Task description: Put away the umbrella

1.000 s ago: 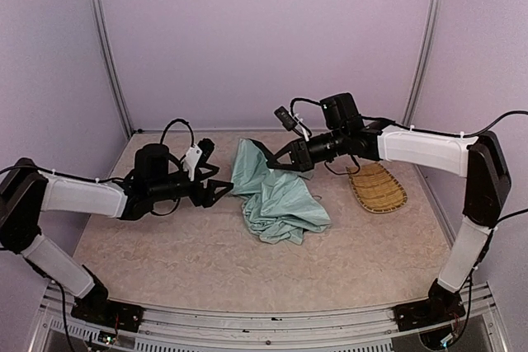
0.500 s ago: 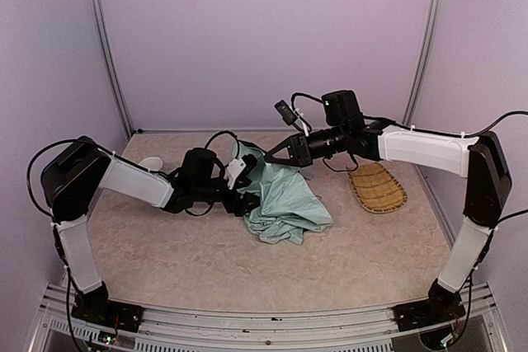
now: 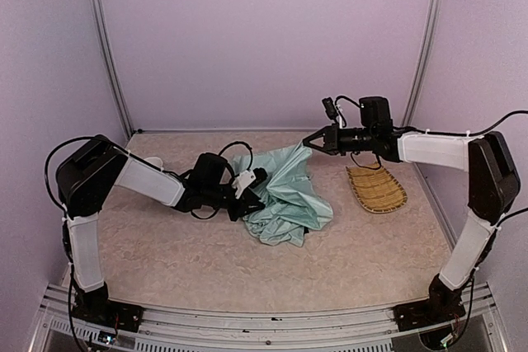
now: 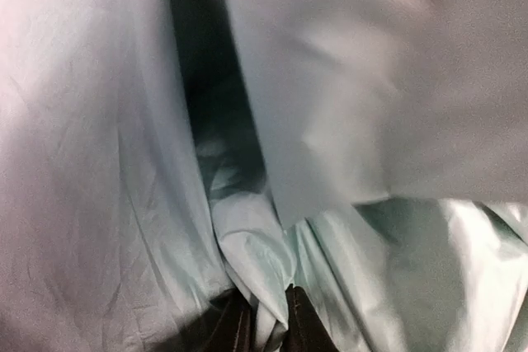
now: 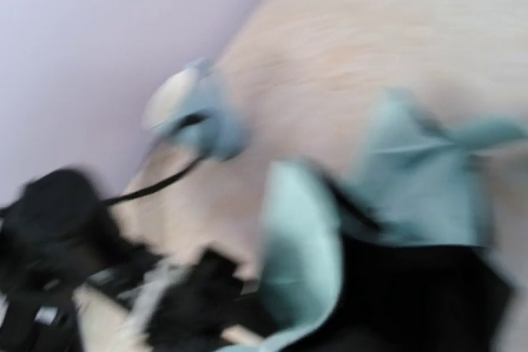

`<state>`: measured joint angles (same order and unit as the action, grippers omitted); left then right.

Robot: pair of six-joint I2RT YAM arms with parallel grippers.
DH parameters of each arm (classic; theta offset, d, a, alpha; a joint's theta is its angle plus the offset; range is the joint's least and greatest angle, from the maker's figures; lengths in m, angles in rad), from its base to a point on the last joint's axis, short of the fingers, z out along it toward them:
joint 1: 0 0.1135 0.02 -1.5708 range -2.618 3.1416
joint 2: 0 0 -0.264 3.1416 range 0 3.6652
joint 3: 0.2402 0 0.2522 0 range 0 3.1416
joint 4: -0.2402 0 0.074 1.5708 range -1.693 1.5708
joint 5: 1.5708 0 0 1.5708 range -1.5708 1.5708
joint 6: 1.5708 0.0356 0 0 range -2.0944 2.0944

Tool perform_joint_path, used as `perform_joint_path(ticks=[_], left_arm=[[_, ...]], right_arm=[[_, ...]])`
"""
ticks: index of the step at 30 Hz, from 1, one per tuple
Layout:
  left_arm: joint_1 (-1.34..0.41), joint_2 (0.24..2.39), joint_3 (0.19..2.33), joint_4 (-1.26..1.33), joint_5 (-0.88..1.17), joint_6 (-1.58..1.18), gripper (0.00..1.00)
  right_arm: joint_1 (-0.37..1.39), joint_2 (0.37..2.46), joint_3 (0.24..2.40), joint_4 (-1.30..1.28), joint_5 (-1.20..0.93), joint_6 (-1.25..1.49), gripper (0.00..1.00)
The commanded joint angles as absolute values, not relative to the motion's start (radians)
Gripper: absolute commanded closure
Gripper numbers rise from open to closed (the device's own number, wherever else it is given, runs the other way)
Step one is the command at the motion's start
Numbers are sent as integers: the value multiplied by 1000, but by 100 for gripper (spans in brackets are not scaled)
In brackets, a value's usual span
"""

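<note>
umbrella (image 3: 289, 199): crumpled on bench (image 3: 206, 261), beside tray (image 3: 377, 188) | left tool (image 4: 266, 327): nearer, pinching a fabric fold on side away from tray | right tool (image 3: 313, 141): pressed together at tray-side raised corner, hold unclear | axis: slants up toward tray

Left gripper (image 3: 257, 184) low, jaws pinched close, right gripper (image 3: 309, 142) held high, clamped tight

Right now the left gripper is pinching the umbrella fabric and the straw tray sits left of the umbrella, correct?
No. The left gripper does pinch the umbrella fabric, but the straw tray sits right of the umbrella, not left; the top external view shows it.
</note>
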<state>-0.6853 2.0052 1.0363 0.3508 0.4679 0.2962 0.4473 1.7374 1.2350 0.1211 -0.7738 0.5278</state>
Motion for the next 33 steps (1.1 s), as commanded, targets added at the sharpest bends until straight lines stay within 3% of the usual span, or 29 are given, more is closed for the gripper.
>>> perform_joint_path(ticks=[1, 12, 20, 22, 25, 30, 33], left_arm=[[-709, 2003, 1022, 207, 548, 415, 85], [-731, 2039, 1089, 82, 735, 547, 88], [-744, 2039, 1095, 61, 776, 595, 85], [-738, 2027, 1083, 93, 745, 559, 73], [-720, 1968, 1026, 189, 651, 464, 42], [-715, 1797, 952, 246, 476, 427, 25], [-725, 1720, 973, 146, 421, 475, 22]], right_arm=[[398, 1785, 1224, 212, -709, 595, 100], [504, 1992, 1567, 99, -731, 496, 100], [509, 2120, 1616, 41, -666, 468, 100], [509, 2149, 1604, 11, -655, 466, 100], [512, 2143, 1550, 23, -635, 466, 100], [527, 2112, 1498, 51, -611, 466, 100], [533, 2123, 1482, 56, -614, 471, 100]])
